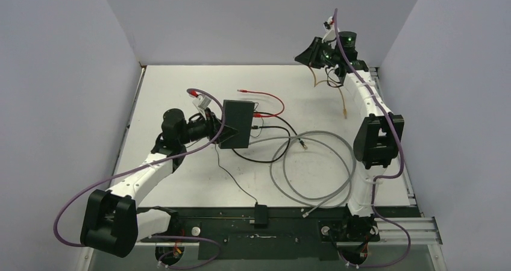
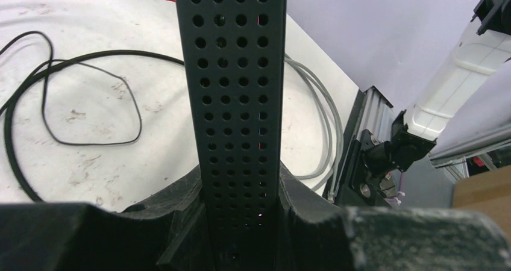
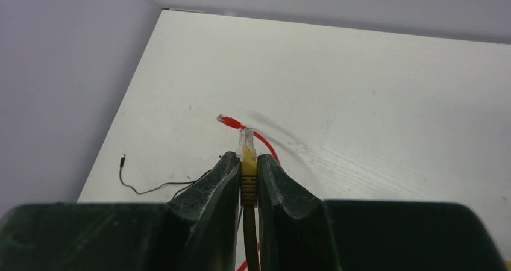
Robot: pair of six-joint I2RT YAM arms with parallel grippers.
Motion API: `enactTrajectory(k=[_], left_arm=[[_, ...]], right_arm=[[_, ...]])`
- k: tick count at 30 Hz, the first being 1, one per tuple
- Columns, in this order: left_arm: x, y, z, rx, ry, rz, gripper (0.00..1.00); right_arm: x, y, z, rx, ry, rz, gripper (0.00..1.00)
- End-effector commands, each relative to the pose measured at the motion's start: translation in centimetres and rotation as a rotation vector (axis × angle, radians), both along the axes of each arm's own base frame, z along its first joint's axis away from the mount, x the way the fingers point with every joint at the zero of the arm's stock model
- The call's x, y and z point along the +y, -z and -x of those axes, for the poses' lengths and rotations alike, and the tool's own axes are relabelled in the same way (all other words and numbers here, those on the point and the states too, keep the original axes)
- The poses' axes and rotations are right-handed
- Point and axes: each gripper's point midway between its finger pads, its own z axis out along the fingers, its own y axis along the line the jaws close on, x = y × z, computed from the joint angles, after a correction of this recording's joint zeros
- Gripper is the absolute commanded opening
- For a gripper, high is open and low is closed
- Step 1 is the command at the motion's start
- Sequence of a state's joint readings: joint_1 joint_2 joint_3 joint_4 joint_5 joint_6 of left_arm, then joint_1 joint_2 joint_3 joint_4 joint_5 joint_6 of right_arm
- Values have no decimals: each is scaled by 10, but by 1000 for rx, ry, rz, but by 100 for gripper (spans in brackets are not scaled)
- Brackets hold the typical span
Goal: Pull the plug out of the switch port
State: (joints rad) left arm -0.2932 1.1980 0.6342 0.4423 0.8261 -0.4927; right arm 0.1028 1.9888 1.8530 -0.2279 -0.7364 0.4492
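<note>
The switch (image 1: 237,123), a flat matte-black box, sits left of the table's middle with my left gripper (image 1: 212,129) shut on its near-left end. In the left wrist view its perforated side (image 2: 235,102) runs straight up between my closed fingers (image 2: 301,205). My right gripper (image 1: 307,57) is raised high at the back right, far from the switch. It is shut on a yellow plug (image 3: 247,161) whose clear tip sticks out past the fingertips. The yellow cable (image 1: 343,99) hangs down from it, free of the switch.
A red cable (image 1: 265,96) and black cables (image 1: 271,129) meet the switch's right edge. The red cable's free plug (image 3: 228,121) sticks out in the air above the table. A grey cable loop (image 1: 313,168) lies right of centre. A small black block (image 1: 261,214) with a thin wire sits at the near edge.
</note>
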Motion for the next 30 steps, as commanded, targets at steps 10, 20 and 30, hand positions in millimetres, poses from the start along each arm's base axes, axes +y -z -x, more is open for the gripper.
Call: enactTrajectory(k=[10,20,30], left_arm=[[15,-35,-10,-171,-89,42,0],[13,-52,-2,-204,-73,127,0],[11,-61,-1,-195,-74,193,0]], right_arm=[[-32,-51,-51,-202,130,160,5],[-18,23,-81,-51,102,90,5],[-4,63,-102,37,95,-17,6]])
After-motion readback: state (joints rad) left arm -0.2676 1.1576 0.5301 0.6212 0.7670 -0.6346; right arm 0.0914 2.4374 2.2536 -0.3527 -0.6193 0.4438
